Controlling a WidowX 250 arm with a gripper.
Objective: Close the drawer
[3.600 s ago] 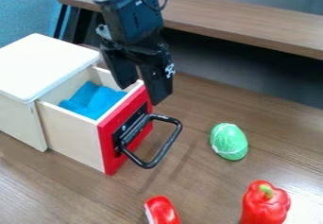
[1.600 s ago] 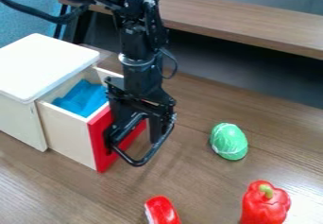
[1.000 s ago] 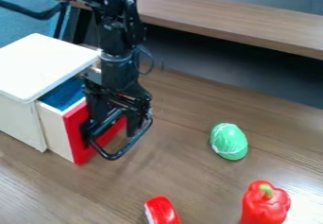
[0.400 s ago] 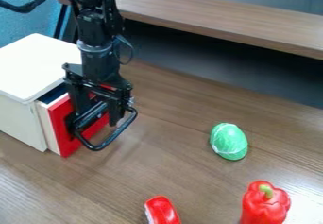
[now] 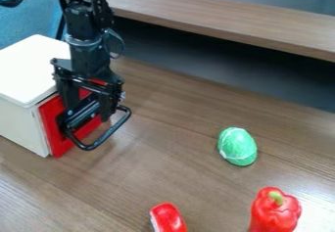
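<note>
Hanging at the left of the camera view, the black gripper (image 5: 88, 112) points downward in front of the drawer's red front (image 5: 54, 128). Its two fingers stand well apart, one toward the left and one toward the right, with part of the red front visible between them; nothing is gripped. Whether either finger touches the front or the handle cannot be told. The drawer is pushed in, its front lying against, or very nearly against, the open side of the white cabinet (image 5: 33, 69). The black handle (image 5: 108, 136) projects from this front as a loop toward the lower right, its outer bar extending beyond the fingers.

To the right, on the wooden table (image 5: 190, 177), lies a green rounded object with white lines (image 5: 237, 147), well apart from the drawer. A red bell pepper (image 5: 275, 210) with a green stem is at the lower right. A red object with a white stripe (image 5: 169, 218) meets the bottom edge of the view. Behind, a wooden shelf (image 5: 229, 20) runs along the top.
</note>
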